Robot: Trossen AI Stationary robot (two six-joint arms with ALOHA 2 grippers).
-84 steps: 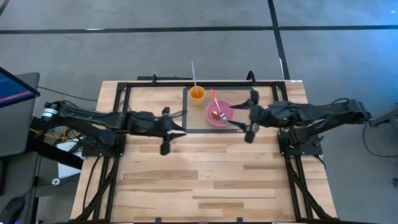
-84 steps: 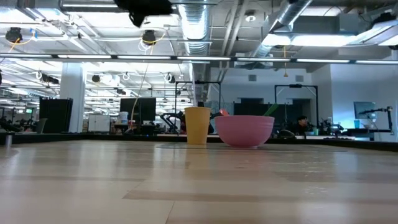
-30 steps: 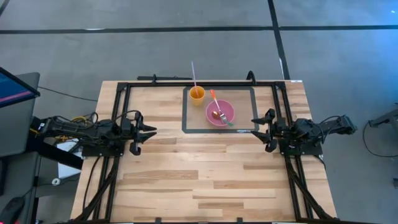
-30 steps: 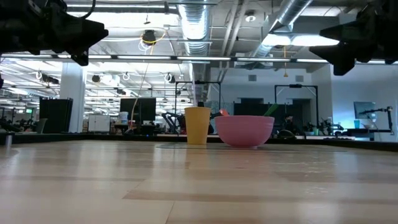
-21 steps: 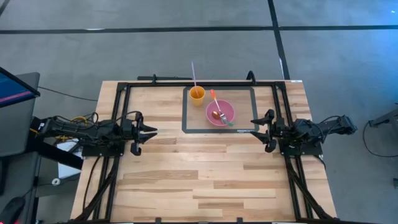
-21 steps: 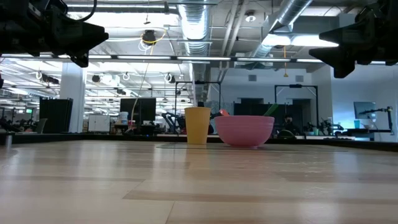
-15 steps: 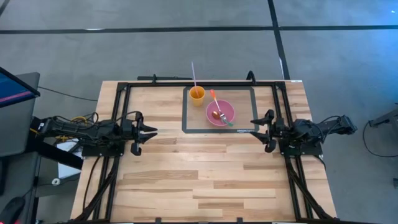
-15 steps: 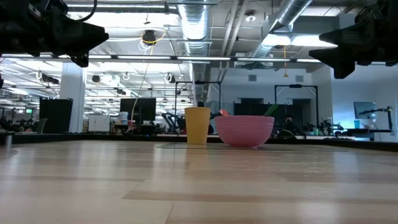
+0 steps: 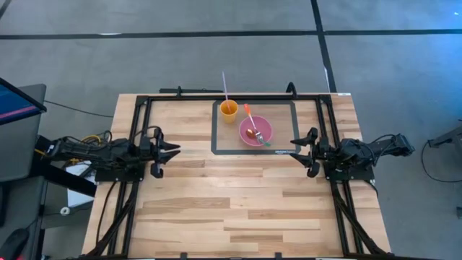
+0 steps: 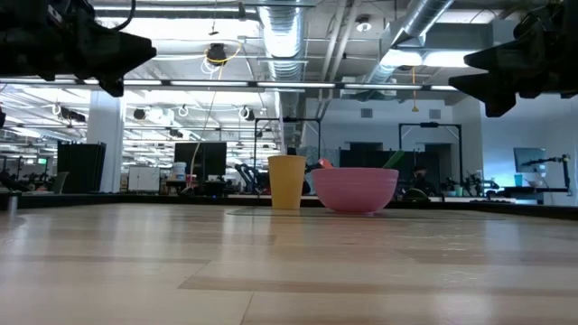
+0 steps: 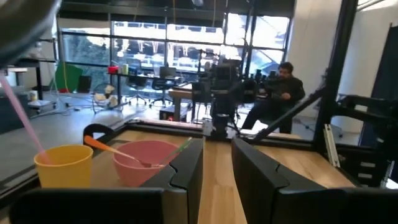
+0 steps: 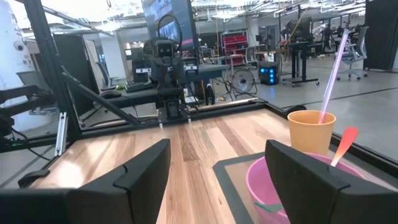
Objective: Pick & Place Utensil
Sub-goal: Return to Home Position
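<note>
Left pincer (image 9: 172, 151) and right pincer (image 9: 299, 153) both stand with fingers apart, holding nothing. Orange fork (image 9: 249, 119) leans in the pink bowl (image 9: 255, 131); yellow cup (image 9: 229, 109), pink straw (image 9: 224, 85) upright in it, stands just beside the bowl, both on the transparent tablemat (image 9: 219, 143) at the counter's (image 9: 238, 209) far middle. Left pincer waits towards the counter's left side, right pincer just beside the mat's right corner
</note>
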